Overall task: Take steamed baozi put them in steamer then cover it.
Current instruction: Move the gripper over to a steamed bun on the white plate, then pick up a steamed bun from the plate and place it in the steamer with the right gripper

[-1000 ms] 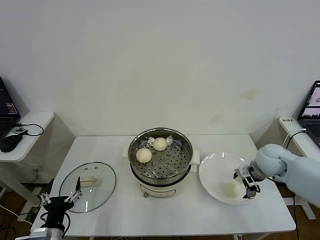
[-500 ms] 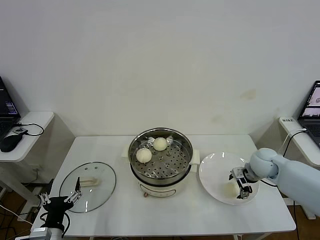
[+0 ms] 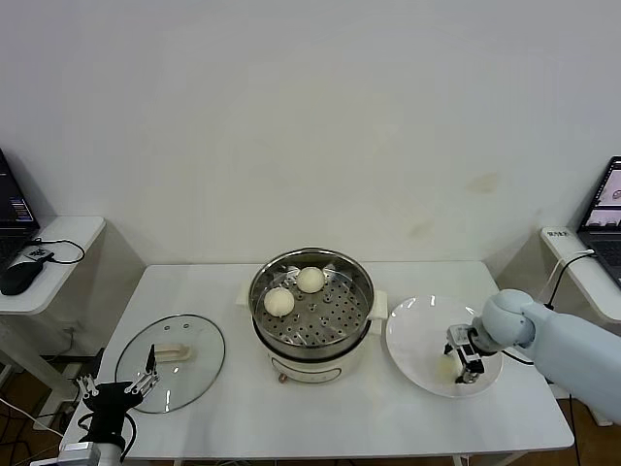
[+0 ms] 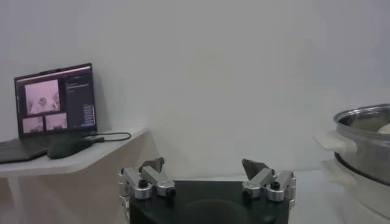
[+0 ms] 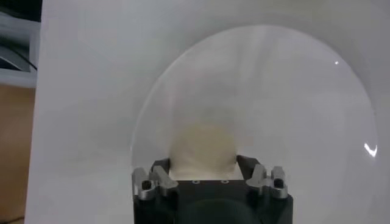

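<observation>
Since the earlier frame the right gripper (image 3: pixel 460 367) has slid in over the plate (image 3: pixel 412 330) and its jaws have begun drawing in around the bun (image 5: pixel 203 148); nothing else has shifted.

Largest to smallest: worktop (image 3: pixel 291 417) carries everything; steamer (image 3: pixel 311 304) sits mid-worktop, uncovered, w/ two buns on its tray, one (image 3: pixel 279 302) toward the robot's left, one (image 3: pixel 310 280) further back; lid (image 3: pixel 171 361) lies flat on the worktop well left of the steamer, handle up; plate is just right of the steamer; one bun on it, between the right gripper's jaws; only three buns visible in all.

Right gripper: wrist view shows the bun filling the gap between the jaws, jaws still closing, so not yet clamped on it; bun not yet off the plate.

Left gripper (image 3: pixel 118 392): parked raised at the near-left edge by the lid, jaws wide apart, nothing in them.

Step in hand: pick of bun no. 3 from the plate. Next move calls for the jaws to finish closing, then a straight lift clear of the plate rim, then carry left over the steamer wall to a bare patch of tray away from the two buns, then release; grip should stay light, bun prob. soft & squashable. Lid goes on after, likely left arm's job.
</observation>
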Motion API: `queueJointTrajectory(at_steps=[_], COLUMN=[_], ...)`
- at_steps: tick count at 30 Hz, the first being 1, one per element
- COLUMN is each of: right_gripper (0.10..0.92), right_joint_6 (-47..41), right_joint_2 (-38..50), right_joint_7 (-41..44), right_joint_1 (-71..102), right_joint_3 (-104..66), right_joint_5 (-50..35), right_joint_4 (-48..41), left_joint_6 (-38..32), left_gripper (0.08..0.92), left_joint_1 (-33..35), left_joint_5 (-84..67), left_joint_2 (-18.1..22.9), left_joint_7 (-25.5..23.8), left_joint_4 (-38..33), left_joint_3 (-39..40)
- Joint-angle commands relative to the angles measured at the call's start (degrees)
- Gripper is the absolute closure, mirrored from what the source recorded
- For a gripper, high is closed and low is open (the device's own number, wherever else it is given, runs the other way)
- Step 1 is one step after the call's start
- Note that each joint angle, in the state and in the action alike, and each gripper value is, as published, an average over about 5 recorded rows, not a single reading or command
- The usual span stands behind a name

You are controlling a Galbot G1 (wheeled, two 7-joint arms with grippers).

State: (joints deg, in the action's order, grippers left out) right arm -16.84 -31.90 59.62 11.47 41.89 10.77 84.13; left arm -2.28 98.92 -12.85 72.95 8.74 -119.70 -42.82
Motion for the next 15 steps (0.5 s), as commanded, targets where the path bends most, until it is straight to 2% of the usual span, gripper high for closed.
queueJointTrajectory(at_steps=[1,7,15], right_gripper=[0.414,0.446,0.448], right_joint_6=[0.1,0.5,-0.1], right_joint_2=[-0.2,1.1,3.4], right_joint_7=[0.7,2.6,4.9], right_joint_1=[-0.4,-5.0,-22.1], right_joint_3=[-0.5,0.0,4.2], right_joint_5=[-0.6,-2.5,-11.2], right_joint_4=[-0.6,0.3,3.3], left_joint_6=[0.0,0.0,0.1], left_gripper=[0.177,0.177,0.177], left_joint_1=[0.0,-0.2,-0.5], left_joint_5=[0.0,0.0,-0.2], left_joint_2=[-0.1,0.0,-0.5], left_joint_7=[0.0,0.2,0.1], left_joint_4=[-0.1,-0.1,-0.2], left_joint_3=[0.0,0.1,0.1])
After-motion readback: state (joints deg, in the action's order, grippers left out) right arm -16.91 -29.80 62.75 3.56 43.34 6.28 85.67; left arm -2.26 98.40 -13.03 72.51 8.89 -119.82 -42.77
